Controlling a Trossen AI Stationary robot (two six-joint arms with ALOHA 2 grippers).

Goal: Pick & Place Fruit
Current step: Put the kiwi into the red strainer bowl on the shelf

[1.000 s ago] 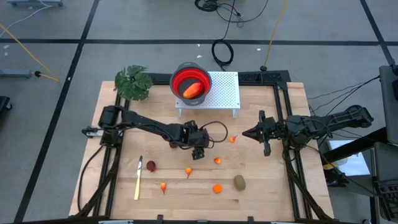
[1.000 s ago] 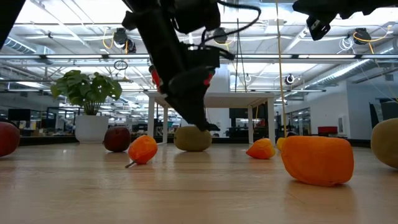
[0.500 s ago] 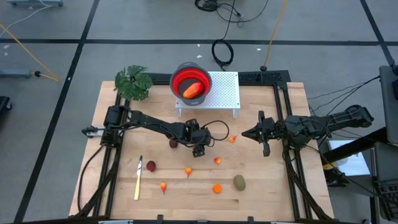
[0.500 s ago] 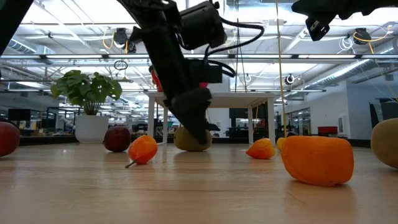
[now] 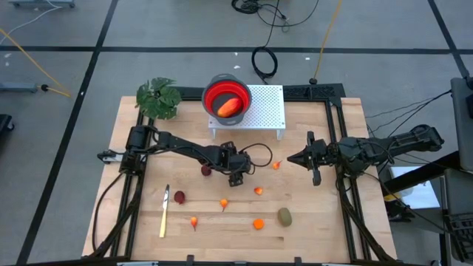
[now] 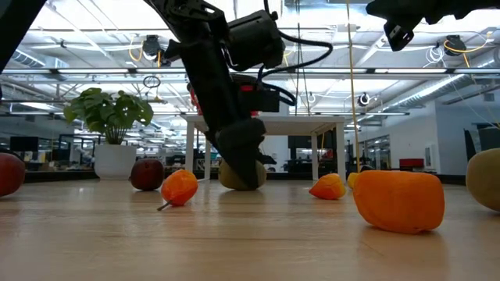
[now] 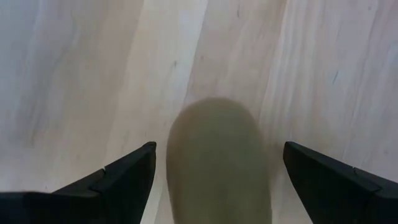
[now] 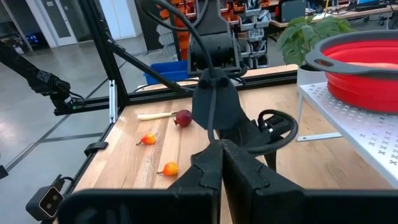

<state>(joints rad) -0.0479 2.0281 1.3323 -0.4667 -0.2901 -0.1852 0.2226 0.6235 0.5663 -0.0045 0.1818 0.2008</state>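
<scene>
Having been lowered, the left gripper (image 7: 214, 180) is now held apart astride the olive fruit (image 7: 217, 162), leaving only closing.

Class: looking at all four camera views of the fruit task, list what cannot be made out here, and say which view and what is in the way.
- Olive-brown oval, high view: hidden under the open left gripper.
- Same oval, left wrist view: blurred, cut off by the picture's edge.
- Fruit in the red bowl, right wrist view: hidden by the bowl's wall.
- Right gripper, low view: partly out of view; fingers shut.
- Tiny orange pieces, high view: too small to identify.
</scene>
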